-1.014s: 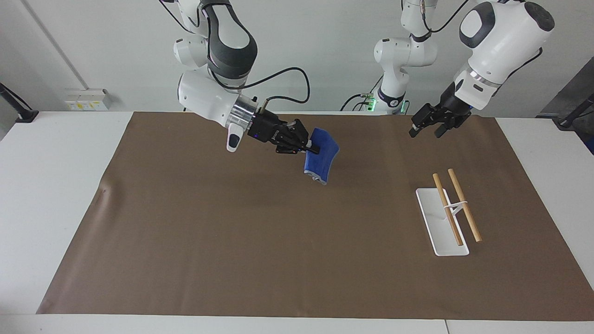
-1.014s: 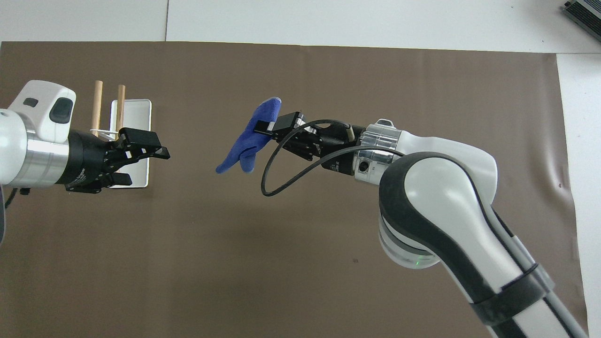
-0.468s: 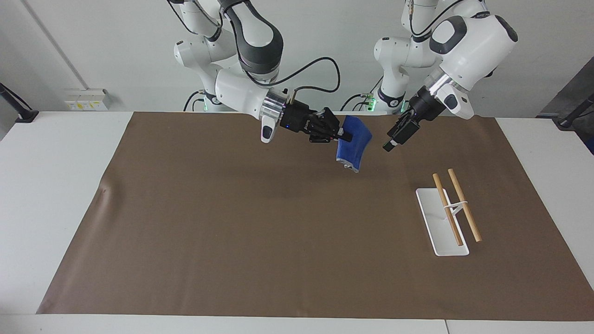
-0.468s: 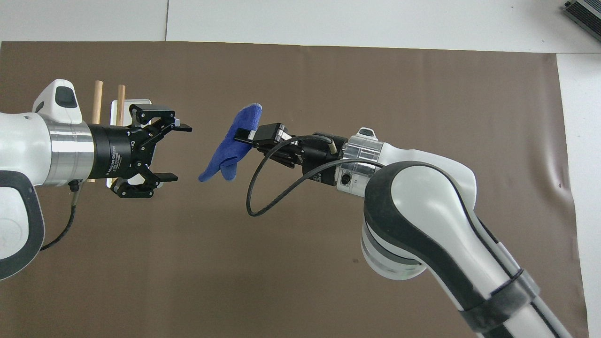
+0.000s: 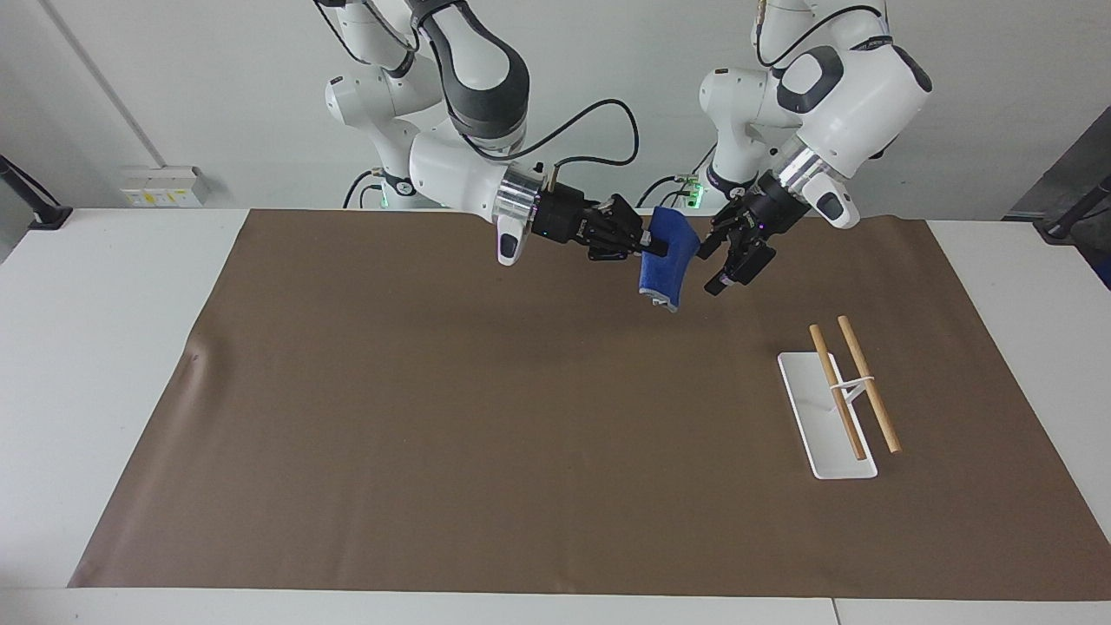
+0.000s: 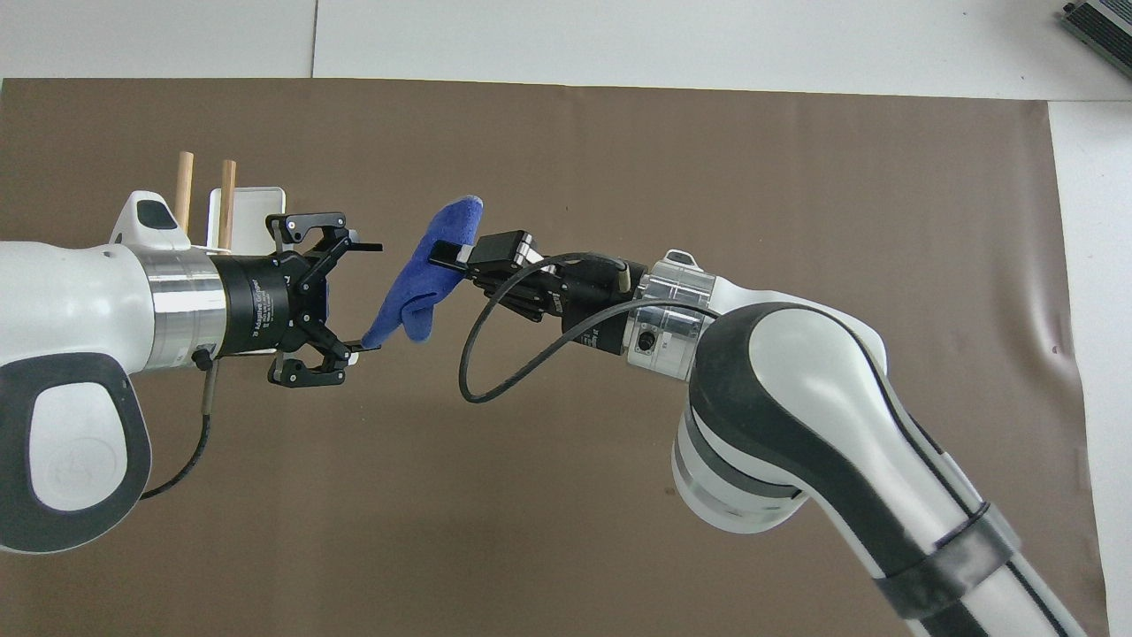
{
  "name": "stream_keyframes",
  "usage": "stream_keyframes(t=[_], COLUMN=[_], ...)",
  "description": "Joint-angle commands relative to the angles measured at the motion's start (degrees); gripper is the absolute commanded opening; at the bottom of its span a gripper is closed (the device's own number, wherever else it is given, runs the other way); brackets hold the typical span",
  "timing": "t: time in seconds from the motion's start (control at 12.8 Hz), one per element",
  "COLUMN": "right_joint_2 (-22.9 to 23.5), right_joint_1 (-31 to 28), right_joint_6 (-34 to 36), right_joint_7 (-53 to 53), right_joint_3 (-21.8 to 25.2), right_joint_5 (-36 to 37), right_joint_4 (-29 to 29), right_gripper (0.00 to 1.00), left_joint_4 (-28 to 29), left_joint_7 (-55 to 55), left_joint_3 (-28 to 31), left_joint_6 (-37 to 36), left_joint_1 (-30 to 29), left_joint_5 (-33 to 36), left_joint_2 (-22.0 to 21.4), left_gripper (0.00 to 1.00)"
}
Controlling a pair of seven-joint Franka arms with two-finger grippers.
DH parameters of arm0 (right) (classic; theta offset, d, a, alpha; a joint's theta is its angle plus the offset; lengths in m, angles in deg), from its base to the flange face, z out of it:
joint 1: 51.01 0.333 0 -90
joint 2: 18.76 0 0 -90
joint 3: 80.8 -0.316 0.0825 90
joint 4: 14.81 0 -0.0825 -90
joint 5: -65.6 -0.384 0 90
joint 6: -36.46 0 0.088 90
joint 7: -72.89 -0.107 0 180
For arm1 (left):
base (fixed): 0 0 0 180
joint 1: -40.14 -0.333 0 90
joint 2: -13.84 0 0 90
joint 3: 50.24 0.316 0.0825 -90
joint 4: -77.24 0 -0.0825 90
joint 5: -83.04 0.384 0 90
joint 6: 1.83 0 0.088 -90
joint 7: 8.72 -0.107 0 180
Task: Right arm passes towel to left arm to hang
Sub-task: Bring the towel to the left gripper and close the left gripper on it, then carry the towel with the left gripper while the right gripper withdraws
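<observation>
Since half a second ago my left end effector [image 5: 731,260] has swung in from over the rack's side of the bench toward the towel [image 5: 662,263], and my right end effector [image 5: 649,245] has carried that towel a little closer to meet it. My right fingers are pinched on the towel's upper part, and the cloth hangs below them in the air over the brown mat [image 5: 434,417]. My left fingers [image 6: 357,248] are spread wide, just beside the towel's hanging edge; one fingertip looks to be at the cloth's lower corner, though I cannot tell if it touches. I judge the pickup and carry done and the handover about to happen: my left must close, my right release, then the towel goes over the wooden rack [image 5: 840,395] standing below and outward of my left end effector.
</observation>
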Motion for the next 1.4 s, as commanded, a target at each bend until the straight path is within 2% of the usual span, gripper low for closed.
stream_keyframes(t=[0.0,0.47,0.55,0.7,0.78,0.86,0.94,1.33], right_joint_2=[-0.52,-0.52,-0.52,-0.52,-0.52,-0.52,-0.52,-0.35], right_joint_1=[-0.05,-0.05,-0.05,-0.05,-0.14,-0.14,-0.14,-0.14], right_joint_6=[-3.24,-3.78,-3.87,-3.87,-3.87,-3.96,-4.04,-5.71], right_joint_7=[0.39,0.20,0.20,0.20,0.20,0.20,0.20,0.12], right_joint_3=[-0.74,-1.01,-1.01,-1.01,-1.01,-1.01,-1.01,-1.01], right_joint_5=[-4.47,-9.65,-9.75,-9.75,-9.75,-9.75,-9.75,-9.75], right_joint_4=[0.36,0.36,0.36,0.36,0.36,0.36,0.36,0.36], right_gripper=[0.00,0.00,0.00,0.00,0.00,0.00,0.00,0.00], left_joint_4=[3.60,3.34,3.17,2.99,2.73,2.46,2.29,2.20], left_joint_7=[2.41,5.84,5.84,5.32,4.97,4.79,4.96,5.14], left_joint_3=[0.74,0.74,0.74,0.74,0.74,0.74,0.74,0.92], left_joint_6=[3.45,7.41,7.50,7.68,7.59,7.51,7.50,6.45], left_joint_1=[1.55,4.18,4.44,4.36,4.45,4.45,4.36,3.66], left_joint_5=[-1.28,-2.86,-2.95,-2.86,-2.86,-2.86,-2.95,-4.27], left_joint_2=[-2.82,-2.56,-2.38,-2.29,-2.20,-2.12,-2.03,-2.12], left_gripper=[1.00,1.00,0.97,0.56,0.30,0.10,0.00,0.00])
